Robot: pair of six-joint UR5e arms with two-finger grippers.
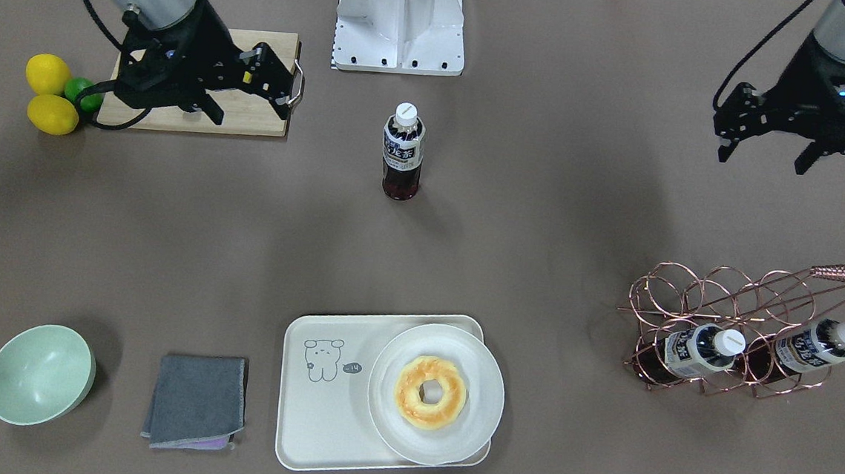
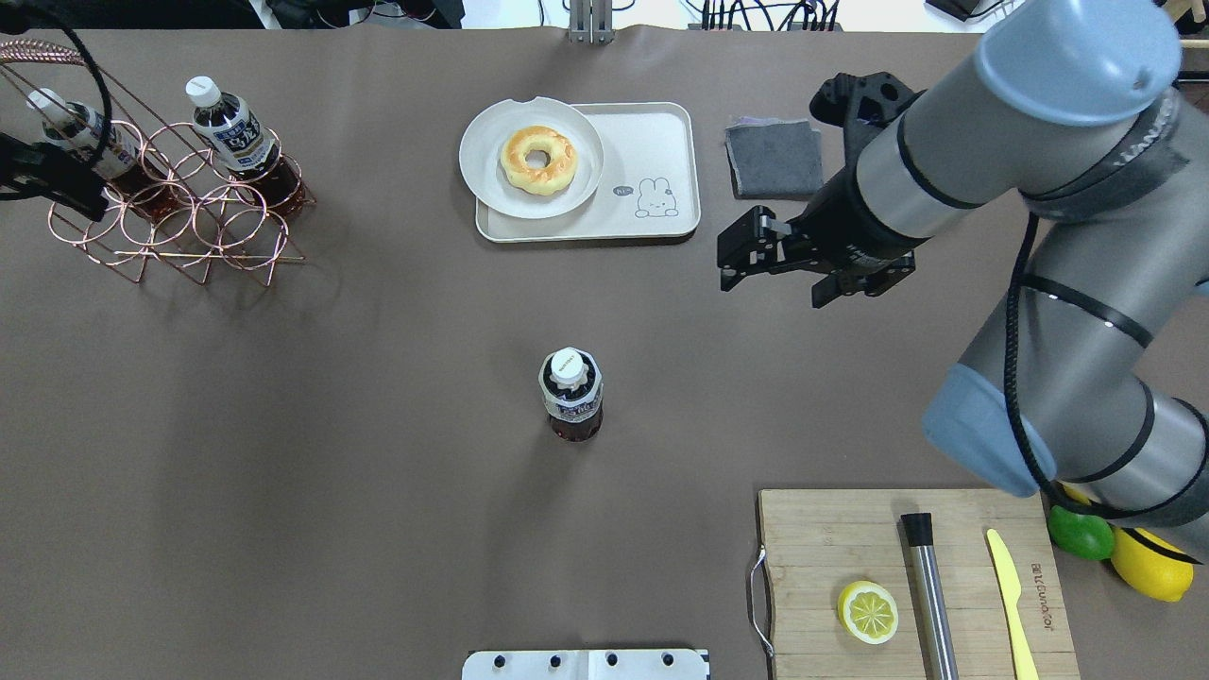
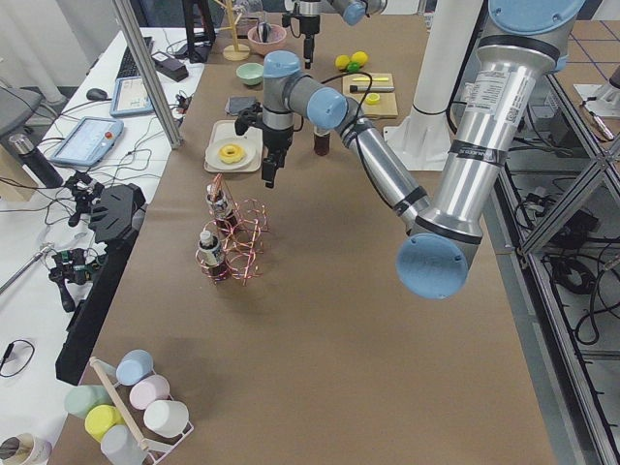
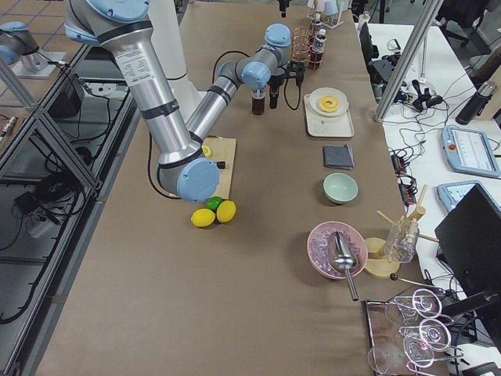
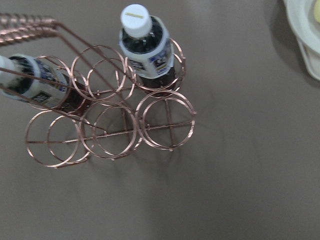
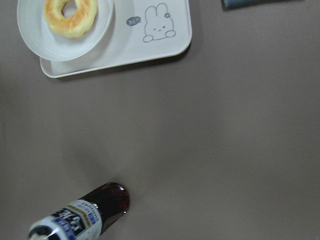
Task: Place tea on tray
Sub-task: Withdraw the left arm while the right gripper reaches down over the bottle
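Note:
One tea bottle [image 1: 402, 154] stands upright alone mid-table, also in the overhead view [image 2: 570, 397] and at the bottom of the right wrist view [image 6: 80, 216]. Two more bottles [image 1: 697, 351] [image 1: 820, 344] lie in a copper wire rack [image 1: 729, 325], which fills the left wrist view [image 5: 110, 125]. The cream tray [image 1: 321, 408] lies at the table's far side from the robot and carries a round white plate [image 1: 480, 427] with a doughnut [image 1: 430, 392]. My right gripper [image 1: 249, 110] hangs open and empty, above the table to the right of bottle and tray in the overhead view [image 2: 773, 291]. My left gripper [image 1: 763, 158] is open and empty above the rack.
A wooden cutting board [image 2: 850, 538] with a lemon half, a metal bar tool and a yellow knife lies near my right arm's base. Two lemons and a lime [image 1: 82, 93] sit beside it. A green bowl [image 1: 39, 374] and a grey cloth [image 1: 197, 400] lie beside the tray.

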